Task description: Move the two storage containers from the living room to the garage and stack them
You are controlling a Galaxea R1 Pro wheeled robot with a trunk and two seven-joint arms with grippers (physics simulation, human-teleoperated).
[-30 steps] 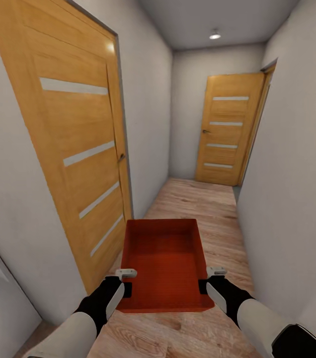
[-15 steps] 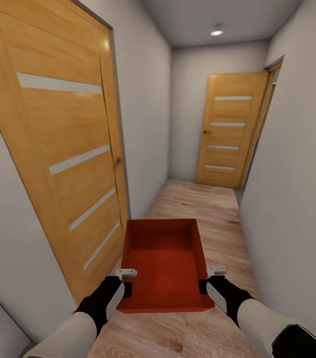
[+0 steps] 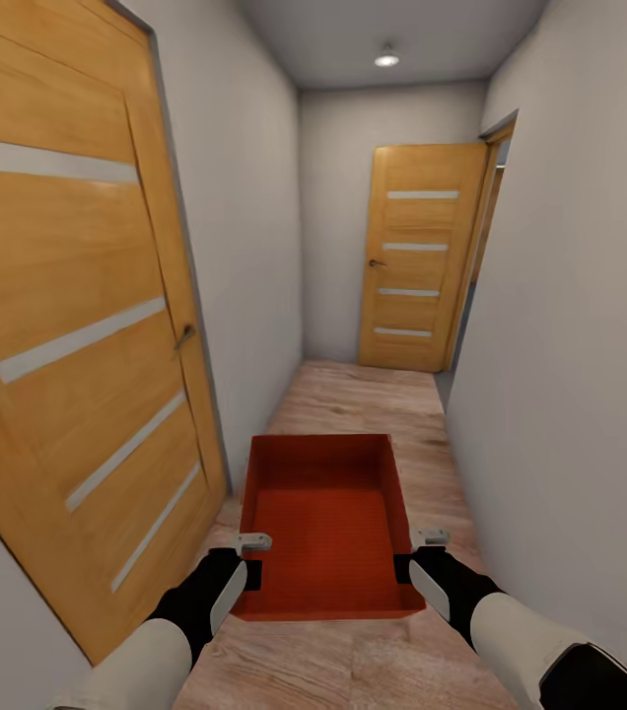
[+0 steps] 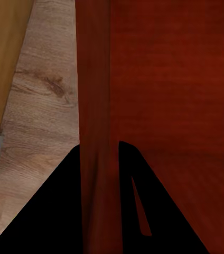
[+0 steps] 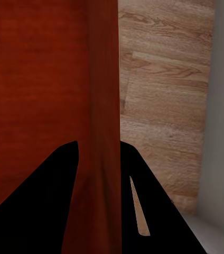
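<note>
The hallway was narrow, with pale grey walls, a wood plank floor (image 3: 353, 404) and a ceiling light (image 3: 386, 59). A large orange door (image 3: 67, 335) stood close beside the storage container's left side; a second orange door (image 3: 422, 256) closed the far end, well beyond the container.

The storage container (image 3: 325, 523), red-orange and open-topped, hung level above the planks, between the two arms and in front of the robot. It looked empty, so probably light, and its straight walls seemed stiff enough to carry by the rim; smooth plastic could slip if the pinch loosened.

The left gripper (image 3: 251, 572) was clamped across the container's left wall near its near corner, one finger inside and one outside. The right gripper (image 3: 404, 569) pinched the right wall likewise. Opposite walls, held evenly, seemed the sensible hold.
</note>
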